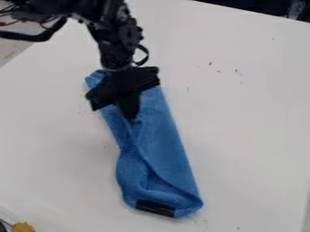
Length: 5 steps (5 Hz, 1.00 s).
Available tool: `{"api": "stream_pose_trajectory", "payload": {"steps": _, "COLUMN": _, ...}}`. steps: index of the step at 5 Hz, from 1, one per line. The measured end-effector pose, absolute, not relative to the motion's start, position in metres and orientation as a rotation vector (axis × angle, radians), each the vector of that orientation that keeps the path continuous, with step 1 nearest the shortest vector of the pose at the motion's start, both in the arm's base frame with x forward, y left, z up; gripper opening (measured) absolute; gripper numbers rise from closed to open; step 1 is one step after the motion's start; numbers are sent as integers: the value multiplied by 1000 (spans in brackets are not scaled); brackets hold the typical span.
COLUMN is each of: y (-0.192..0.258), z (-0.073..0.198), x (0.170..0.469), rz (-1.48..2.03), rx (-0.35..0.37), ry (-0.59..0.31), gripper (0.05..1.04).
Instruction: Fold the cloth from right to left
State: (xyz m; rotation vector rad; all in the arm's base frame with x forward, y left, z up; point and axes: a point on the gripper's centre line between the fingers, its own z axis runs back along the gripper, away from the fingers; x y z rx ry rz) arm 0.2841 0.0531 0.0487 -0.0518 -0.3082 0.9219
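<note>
The black gripper hangs over the upper half of the blue cloth, its fingers together at a raised crease and shut on the cloth. The cloth lies as a long narrow strip, slanting from the upper left to the lower right. From the fingertips a fold edge runs down toward the lower right corner, with a looser, rumpled layer along the left side. A black patch marks the cloth's bottom end. The gripper's body hides part of the cloth near its top.
The cloth rests on a white table with small dark specks. A yellow object sits at the bottom left corner. Cables hang by the arm at the upper left, and the table's far edge crosses the upper right.
</note>
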Motion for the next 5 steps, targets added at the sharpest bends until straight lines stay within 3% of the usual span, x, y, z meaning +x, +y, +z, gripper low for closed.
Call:
{"api": "stream_pose_trajectory", "payload": {"steps": 2, "y": 85, "z": 37, "x": 249, "rz": 997, "rx": -48, "ry": -307, "gripper": 55}}
{"api": "stream_pose_trajectory", "payload": {"steps": 4, "y": 94, "z": 11, "x": 239, "rz": 979, "rx": -117, "ry": -288, "gripper": 65}}
{"api": "stream_pose_trajectory", "payload": {"steps": 5, "y": 97, "z": 6, "x": 239, "rz": 925, "rx": -127, "ry": -278, "gripper": 201}}
